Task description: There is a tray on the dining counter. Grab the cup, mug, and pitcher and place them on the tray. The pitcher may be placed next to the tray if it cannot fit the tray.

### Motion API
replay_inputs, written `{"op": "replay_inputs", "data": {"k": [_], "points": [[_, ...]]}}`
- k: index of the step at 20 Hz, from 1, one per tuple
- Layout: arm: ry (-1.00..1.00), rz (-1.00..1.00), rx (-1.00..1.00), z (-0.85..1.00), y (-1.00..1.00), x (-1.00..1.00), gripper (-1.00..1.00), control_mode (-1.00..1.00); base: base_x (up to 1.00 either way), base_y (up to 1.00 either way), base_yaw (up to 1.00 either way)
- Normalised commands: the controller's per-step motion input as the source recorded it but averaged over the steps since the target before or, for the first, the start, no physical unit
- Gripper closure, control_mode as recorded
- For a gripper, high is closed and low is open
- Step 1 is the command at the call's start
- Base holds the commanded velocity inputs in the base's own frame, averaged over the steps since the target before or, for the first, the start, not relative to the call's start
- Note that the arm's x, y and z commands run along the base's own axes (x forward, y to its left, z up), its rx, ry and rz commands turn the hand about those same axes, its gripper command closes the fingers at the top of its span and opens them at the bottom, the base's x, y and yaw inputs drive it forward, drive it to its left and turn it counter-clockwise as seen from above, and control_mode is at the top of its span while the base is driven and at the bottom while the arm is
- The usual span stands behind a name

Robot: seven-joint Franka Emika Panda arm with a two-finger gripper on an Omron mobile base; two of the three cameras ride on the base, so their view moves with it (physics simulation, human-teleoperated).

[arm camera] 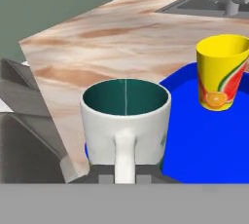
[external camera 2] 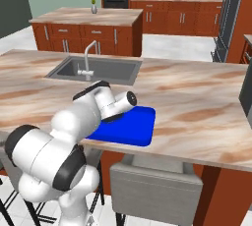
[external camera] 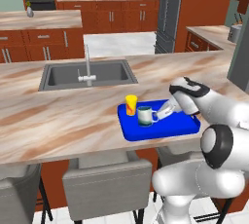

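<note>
The jaws are pinched nearly together on the white loop handle of the small white mug with the dark teal inside (arm camera: 125, 125), which is why the two-finger gripper (external camera: 159, 115) comes in low and sideways from the tray's right: it lets the mug stand upright on its base while it is set down. The mug rests on the flat bright blue rectangular tray (external camera: 177, 126), toward its left half, with the small yellow handleless cup with a red-orange fruit mark (external camera: 131, 104) standing just beside it at the far left corner, apart but near. The tray's right half is bare, so I'd judge there is room to back straight out that way. The tray lies close to the near edge of the long marbled stone dining counter (external camera: 58, 116); the steel sink (external camera: 87, 74) sits well behind.
</note>
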Motion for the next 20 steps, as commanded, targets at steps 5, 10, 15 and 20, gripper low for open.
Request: {"op": "replay_inputs", "data": {"k": [5,10,15,20], "points": [[0.0,0.01,0.03,-0.21,0.06,0.44,1.0,-1.0,0.0,0.0,0.0],[0.0,0.02,0.01,-0.19,0.0,0.15,1.0,-1.0,0.0,0.0,0.0],[0.0,0.02,0.0,-0.26,0.0,0.04,1.0,-1.0,0.0,0.0,0.0],[0.0,0.01,0.0,-0.19,0.0,0.07,1.0,-1.0,0.0,0.0,0.0]]}}
